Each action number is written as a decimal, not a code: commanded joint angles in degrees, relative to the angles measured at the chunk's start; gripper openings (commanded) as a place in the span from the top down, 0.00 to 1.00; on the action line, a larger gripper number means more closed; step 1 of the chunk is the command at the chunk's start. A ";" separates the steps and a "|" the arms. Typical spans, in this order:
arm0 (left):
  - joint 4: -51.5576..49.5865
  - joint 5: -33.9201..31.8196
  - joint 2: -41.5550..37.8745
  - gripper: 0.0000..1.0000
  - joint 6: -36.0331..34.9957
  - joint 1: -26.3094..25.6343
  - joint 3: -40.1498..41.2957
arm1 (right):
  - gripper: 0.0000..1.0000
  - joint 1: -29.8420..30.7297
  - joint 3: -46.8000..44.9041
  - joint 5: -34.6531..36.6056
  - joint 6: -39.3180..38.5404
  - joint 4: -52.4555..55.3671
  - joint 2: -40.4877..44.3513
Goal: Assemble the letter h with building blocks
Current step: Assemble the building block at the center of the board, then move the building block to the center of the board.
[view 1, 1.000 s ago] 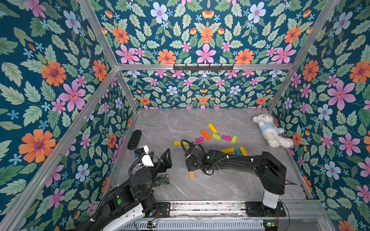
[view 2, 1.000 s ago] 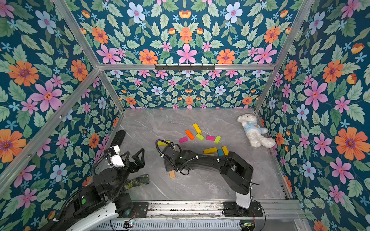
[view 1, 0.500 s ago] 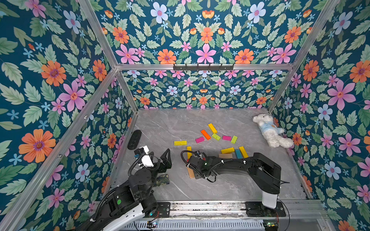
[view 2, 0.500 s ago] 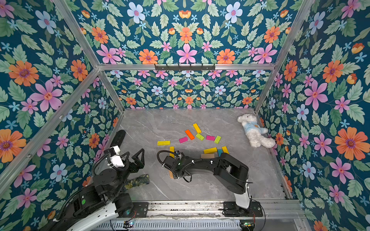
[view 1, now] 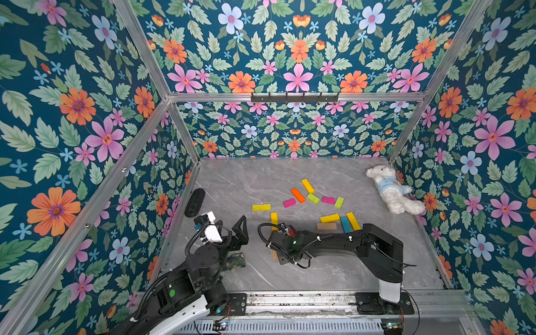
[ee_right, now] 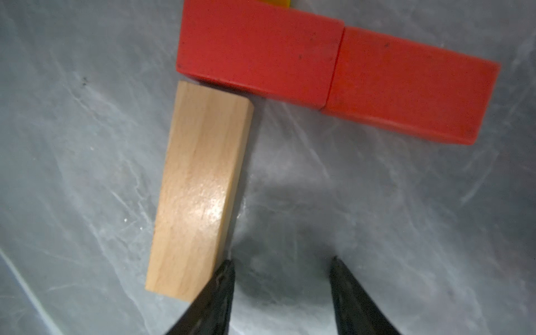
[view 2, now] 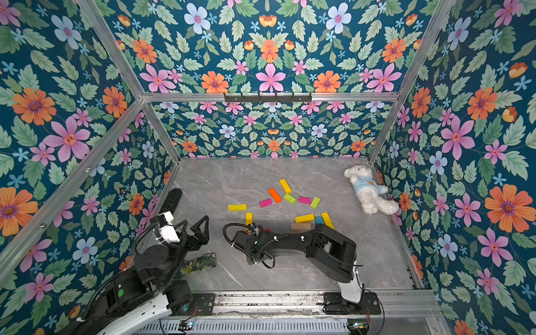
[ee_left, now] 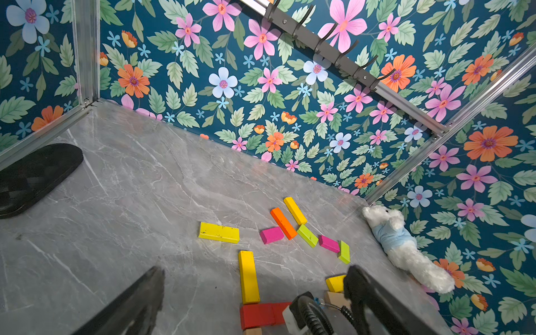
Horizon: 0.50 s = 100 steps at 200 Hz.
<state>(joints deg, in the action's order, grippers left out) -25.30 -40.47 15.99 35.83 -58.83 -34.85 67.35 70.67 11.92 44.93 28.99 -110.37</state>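
Two smooth red blocks (ee_right: 258,52) are laid end to end toward the marbled worktop's (view 1: 290,174) front edge, and a plain wooden bar (ee_right: 200,188) is set crosswise just beside one. The right gripper (ee_right: 281,261) is seen with jaws partly spread and empty, the left gripper (ee_left: 255,268) with jaws wide.

Two crosswise bars (ee_right: 258,52) between far bar (ee_left: 248,277) and near bar (ee_right: 200,191) (apparently touching); bear (view 1: 391,190) by right wall (view 1: 470,179).

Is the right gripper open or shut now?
Open. In the right wrist view the right gripper shows jaws apart, only bare table between them; the plain wood block lies beside one jaw, ungripped.
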 commanded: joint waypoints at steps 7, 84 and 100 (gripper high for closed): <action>0.25 -0.27 0.10 0.01 -0.33 0.07 -0.04 | 0.45 0.15 0.33 -0.28 1.59 0.52 -0.21; 1.48 0.86 1.06 0.01 0.95 0.08 1.01 | 0.29 -8.33 -5.40 5.03 0.10 2.38 14.61; 3.65 2.62 1.70 0.01 1.46 0.05 2.75 | 0.27 -15.04 -7.89 2.67 1.50 1.74 18.88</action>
<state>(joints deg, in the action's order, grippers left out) -24.67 -39.83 16.99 36.12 -58.83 -33.74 59.11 65.34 15.05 45.25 30.06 -96.31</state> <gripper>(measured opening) 0.994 0.727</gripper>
